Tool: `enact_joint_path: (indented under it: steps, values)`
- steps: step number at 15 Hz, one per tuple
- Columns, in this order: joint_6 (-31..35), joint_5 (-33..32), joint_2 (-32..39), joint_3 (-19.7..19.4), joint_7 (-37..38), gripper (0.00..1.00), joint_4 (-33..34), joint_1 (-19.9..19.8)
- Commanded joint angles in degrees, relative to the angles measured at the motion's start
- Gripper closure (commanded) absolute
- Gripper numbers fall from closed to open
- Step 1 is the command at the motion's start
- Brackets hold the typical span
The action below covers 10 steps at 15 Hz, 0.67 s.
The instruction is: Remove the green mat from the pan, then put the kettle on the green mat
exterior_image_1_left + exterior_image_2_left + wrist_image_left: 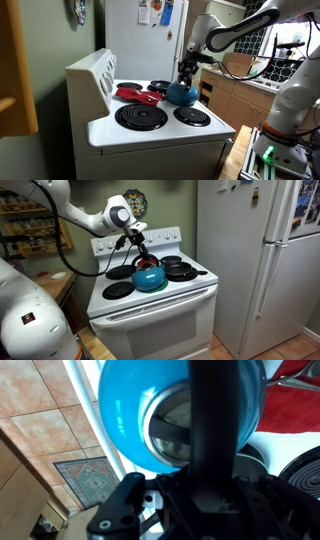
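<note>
Kettle point(128, 415) fills the wrist view, its dark arched handle point(215, 420) running straight down into the gripper point(215, 488). The handle lies between the fingers, and though the contact is dim, black metal against black handle, the jaws are clamped on it. A pale lid point(172, 432) shows beside the handle.

In both exterior views the gripper point(187, 72) point(141, 256) hangs directly over the teal kettle point(181, 94) point(149, 278), at the top of its handle. The kettle is on the white stove point(165, 137) point(150, 308), near the middle of the cooktop among the coil burners point(141, 117) point(118, 290). Its base rests on the surface. Silver utensils point(135, 95) point(147, 262) on a red cloth lie just beside it, and the dark pan point(180, 270) sits near it on the far side from the arm.

A white fridge point(135, 45) point(255, 260) stands next to the stove. Wooden cabinets point(235, 98) line one wall, a decorated plate point(135, 202) hangs above the stove's back panel, and the wrist view looks past the stove edge to a tiled floor point(30, 440) with a small patterned rug point(90, 478).
</note>
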Motion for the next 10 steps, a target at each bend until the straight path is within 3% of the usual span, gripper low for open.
enact_joint_path:
  steps: [1, 2, 3, 5, 10]
  values:
    - [0.73, -0.83, 0.42, -0.94, 0.76, 0.98, 0.62, 0.19]
    - [0.23, -1.18, 0.61, -0.97, 0.95, 0.98, 0.75, 0.07]
    - [0.09, -1.11, 0.75, -1.08, 0.98, 0.67, 0.83, 0.12]
    - [0.15, -1.2, 0.6, -1.06, 1.13, 0.61, 0.96, 0.27]
    - [-1.0, -0.84, -0.7, -0.68, 0.54, 0.23, 1.58, 1.14]
